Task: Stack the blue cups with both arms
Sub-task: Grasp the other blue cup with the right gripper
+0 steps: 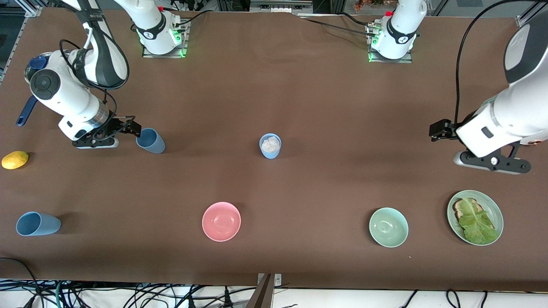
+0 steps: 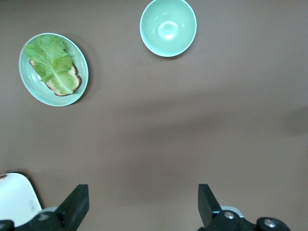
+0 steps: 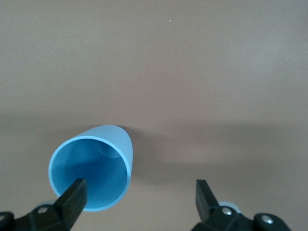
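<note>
Right wrist view: right gripper (image 3: 139, 198) spread, one finger at upright blue cup (image 3: 92, 168) rim. Left gripper (image 2: 142, 204) spread, moves over bare surface (image 2: 159, 130).

At the upper left of the front view, the white right arm (image 1: 64, 92) hides most of a dark blue lidded pot (image 1: 36, 64).

Blue cups (image 1: 150, 140) matte plastic; arms (image 1: 68, 96) glossy.
</note>
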`<act>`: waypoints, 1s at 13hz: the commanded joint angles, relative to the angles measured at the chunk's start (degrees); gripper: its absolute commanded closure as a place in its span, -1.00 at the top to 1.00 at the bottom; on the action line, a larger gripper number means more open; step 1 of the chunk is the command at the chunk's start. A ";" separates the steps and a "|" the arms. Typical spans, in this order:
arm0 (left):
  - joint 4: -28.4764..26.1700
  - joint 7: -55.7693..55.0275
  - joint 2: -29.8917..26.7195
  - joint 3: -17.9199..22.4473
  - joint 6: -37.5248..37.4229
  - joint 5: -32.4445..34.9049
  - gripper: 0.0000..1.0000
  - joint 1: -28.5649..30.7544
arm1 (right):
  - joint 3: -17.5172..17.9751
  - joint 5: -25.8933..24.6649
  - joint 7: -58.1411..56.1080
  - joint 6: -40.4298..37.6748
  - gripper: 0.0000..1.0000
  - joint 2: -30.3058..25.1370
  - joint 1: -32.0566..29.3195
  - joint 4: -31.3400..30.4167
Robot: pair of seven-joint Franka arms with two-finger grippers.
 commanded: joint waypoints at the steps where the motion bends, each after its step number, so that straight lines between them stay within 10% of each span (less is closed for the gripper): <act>1: -2.46 1.72 -4.41 5.73 -0.26 -4.16 1.00 -2.86 | 0.35 -0.73 0.72 4.82 1.00 1.97 -0.15 -1.34; 5: -5.16 1.64 -9.95 12.25 -0.26 -8.74 1.00 -2.86 | 0.61 -0.73 0.72 8.70 0.99 5.15 -0.15 -1.78; 9: -7.90 0.85 -12.32 14.19 -0.35 -9.45 1.00 -4.08 | 0.78 -0.82 0.72 8.79 -0.68 5.50 -0.15 -1.78; 13: -10.19 1.63 -15.32 18.47 -1.14 -9.45 1.00 -11.63 | 0.96 -0.73 0.54 8.71 -1.00 5.50 -0.15 -1.52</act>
